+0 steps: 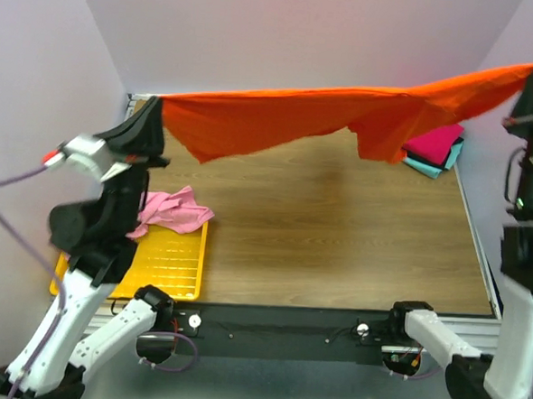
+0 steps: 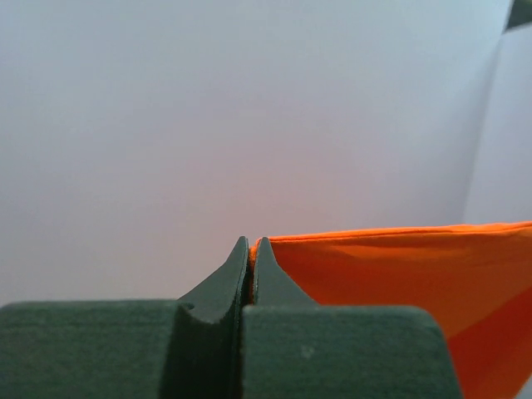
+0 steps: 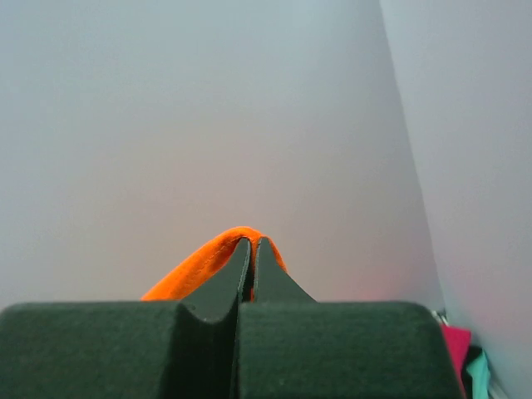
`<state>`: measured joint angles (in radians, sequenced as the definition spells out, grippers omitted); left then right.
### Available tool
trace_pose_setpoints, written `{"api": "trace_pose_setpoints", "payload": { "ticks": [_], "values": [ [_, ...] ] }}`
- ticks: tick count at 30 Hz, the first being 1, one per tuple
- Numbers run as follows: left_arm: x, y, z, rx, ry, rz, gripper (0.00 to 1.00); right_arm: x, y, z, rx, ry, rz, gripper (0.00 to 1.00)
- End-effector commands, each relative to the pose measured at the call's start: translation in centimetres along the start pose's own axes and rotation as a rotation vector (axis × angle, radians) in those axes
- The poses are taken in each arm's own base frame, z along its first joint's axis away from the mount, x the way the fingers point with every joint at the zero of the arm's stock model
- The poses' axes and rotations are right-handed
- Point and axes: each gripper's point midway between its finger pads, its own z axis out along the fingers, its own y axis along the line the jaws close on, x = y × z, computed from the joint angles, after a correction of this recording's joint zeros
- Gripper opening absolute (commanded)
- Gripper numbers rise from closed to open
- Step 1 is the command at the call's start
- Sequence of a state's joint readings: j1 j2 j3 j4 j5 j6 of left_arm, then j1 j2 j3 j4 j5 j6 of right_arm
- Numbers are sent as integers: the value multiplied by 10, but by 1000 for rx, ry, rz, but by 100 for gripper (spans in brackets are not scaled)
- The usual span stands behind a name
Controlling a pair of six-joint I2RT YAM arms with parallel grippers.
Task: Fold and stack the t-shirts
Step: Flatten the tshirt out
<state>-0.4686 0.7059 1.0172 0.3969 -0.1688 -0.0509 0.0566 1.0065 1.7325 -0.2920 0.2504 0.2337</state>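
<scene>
The bright orange t-shirt [image 1: 281,114] hangs stretched in the air above the far half of the table, held by two corners. My left gripper [image 1: 154,111] is shut on its left end, seen as orange cloth [image 2: 399,266] pinched at the left gripper's tips [image 2: 252,249]. My right gripper [image 1: 532,80] is shut on its right end, high at the far right; the cloth [image 3: 199,266] drapes over the right gripper's tips [image 3: 252,247]. The light pink t-shirt [image 1: 171,210] lies crumpled on the yellow tray. Folded magenta [image 1: 433,142] and teal [image 1: 427,164] shirts are stacked at the far right.
The yellow mesh tray [image 1: 167,266] sits at the near left of the wooden table [image 1: 336,240]. Walls close in on the left, back and right. The stack's edge shows in the right wrist view [image 3: 465,366].
</scene>
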Motion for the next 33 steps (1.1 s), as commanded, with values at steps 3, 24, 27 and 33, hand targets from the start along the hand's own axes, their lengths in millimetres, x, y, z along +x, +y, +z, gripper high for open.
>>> {"api": "trace_pose_setpoints", "payload": {
  "ticks": [3, 24, 27, 33],
  "values": [
    [-76, -10, -44, 87, -124, -78, 0, -89, 5, -59, -50, -199, 23, 0],
    [129, 27, 44, -195, 127, 75, 0, 121, -55, 63, 250, 94, -93, 1],
    [230, 50, 76, -258, 257, 157, 0, 193, -65, 108, 286, 149, -107, 1],
    [362, 88, 126, -293, 436, 204, 70, 371, -90, 181, 329, 376, -200, 24]
  ]
}}
